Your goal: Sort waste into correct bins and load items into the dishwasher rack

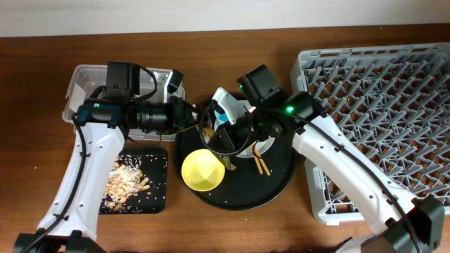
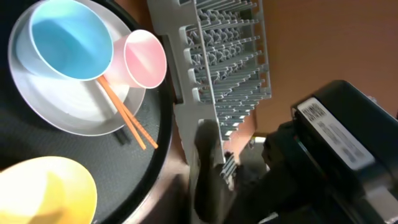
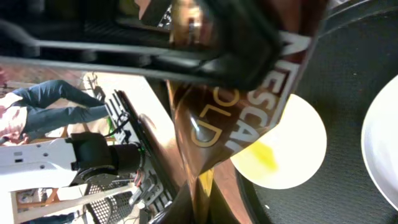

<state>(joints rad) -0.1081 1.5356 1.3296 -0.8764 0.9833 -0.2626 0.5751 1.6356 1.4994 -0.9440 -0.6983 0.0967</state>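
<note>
Two arms crowd: right gripper (image 3: 236, 62), clamped on wrapper (image 3: 214, 134), may hit left gripper (image 1: 191, 114), whose jaws I cannot tell.

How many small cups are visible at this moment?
2. The light-blue cup sits on the pale plate; the pink cup stands right beside it at the plate's edge. Both show clearly only in the left wrist view; none seem hidden elsewhere.

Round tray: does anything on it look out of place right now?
The chopsticks lie skewed across the plate rim, tips on the round tray. The foil wrapper hangs creased from the right tool beside the yellow bowl, not yet binned.
</note>
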